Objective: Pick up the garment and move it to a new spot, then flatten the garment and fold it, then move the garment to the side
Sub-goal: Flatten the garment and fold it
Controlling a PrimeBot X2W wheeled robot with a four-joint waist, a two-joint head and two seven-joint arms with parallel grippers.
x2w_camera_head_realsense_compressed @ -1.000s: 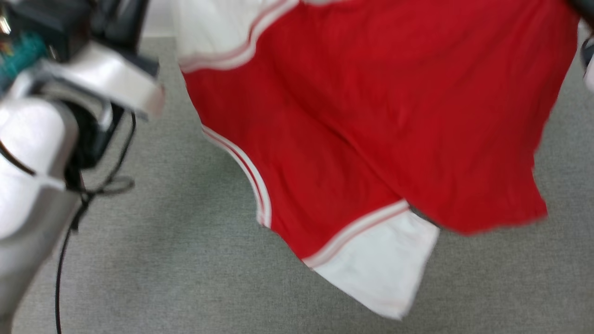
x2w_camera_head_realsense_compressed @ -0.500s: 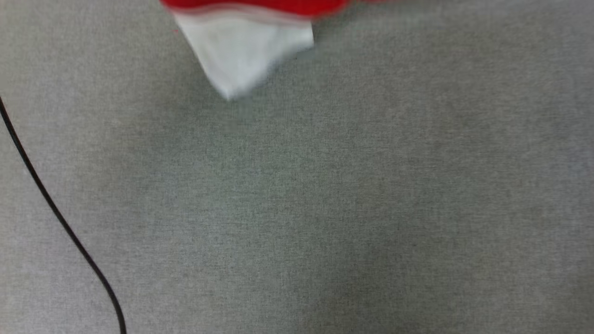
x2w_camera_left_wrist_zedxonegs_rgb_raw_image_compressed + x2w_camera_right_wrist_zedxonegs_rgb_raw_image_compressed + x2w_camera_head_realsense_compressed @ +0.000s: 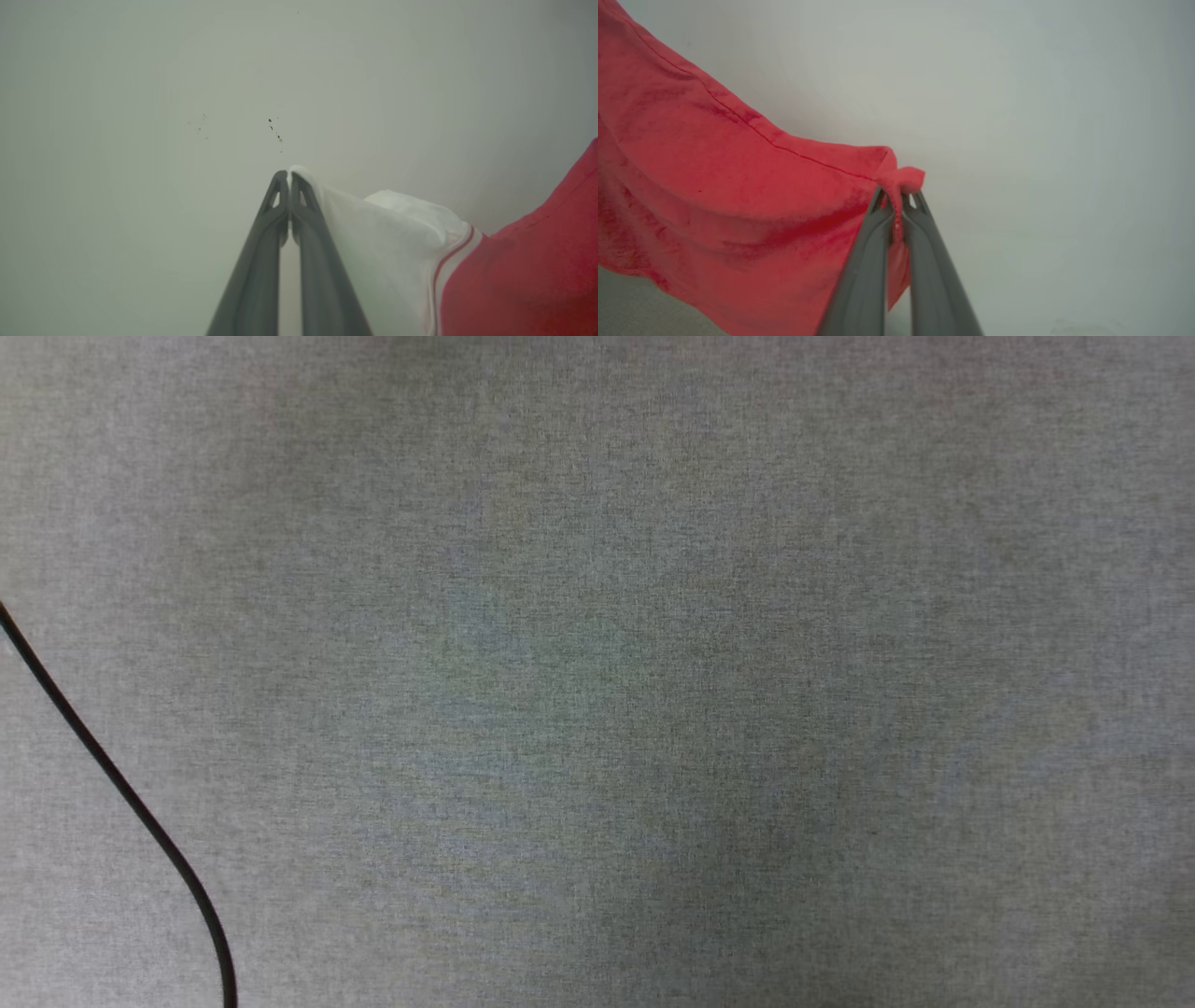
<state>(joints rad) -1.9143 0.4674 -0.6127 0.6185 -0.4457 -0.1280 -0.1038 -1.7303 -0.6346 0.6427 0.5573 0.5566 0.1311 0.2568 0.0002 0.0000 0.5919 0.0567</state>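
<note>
left end effector [image 3: 287, 179] pinches the shirt [image 3: 523, 280] by a sleeve, right end effector [image 3: 899, 193] by the hem; lower both evenly, taut.

Support: grey carpet-like surface [image 3: 653, 663], seen from above in the head view.
- Texture: fine, even, short weave, uniform grey with a faint greenish cast toward the middle.
- Shading: soft darker patches near the lower middle and along the upper edge, with no sharp outlines.
- Condition: flat, with no folds or seams visible.
- Floor or covered table: cannot tell.

On or over it: one black cable [image 3: 121, 784]. It enters at the left edge, runs diagonally down and rightward, then curves to leave at the bottom edge. It is thin and unbranched. Whether it rests on the surface or hangs above it: cannot tell.

Right wrist view: a small strip of the same grey weave [image 3: 626, 312] shows at the lower left corner.
</note>
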